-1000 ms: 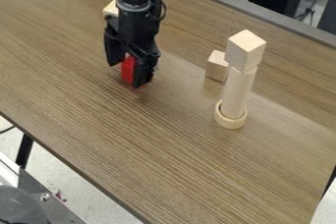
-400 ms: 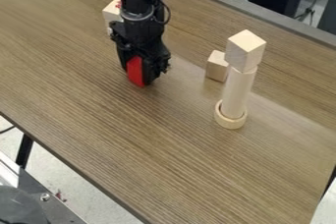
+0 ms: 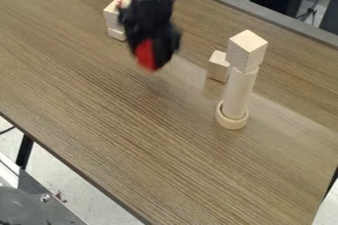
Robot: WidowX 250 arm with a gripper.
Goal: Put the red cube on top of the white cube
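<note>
Red cube (image 3: 146, 55) was clenched in the gripper (image 3: 152, 55), apparently above the table (image 3: 132, 135), between two candidate targets: marked pale block (image 3: 115, 11) at upper left, column-top cube (image 3: 247, 51) at right.

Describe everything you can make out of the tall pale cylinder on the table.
The cylinder is a plain, slender rod, pale and smooth-looking, apparently wood. It stands upright on the table, its foot set inside a low, round ring of similar material. A pale cube rests on top and hides its upper end. A smaller-looking block stands close behind; whether the two touch I cannot tell.
</note>
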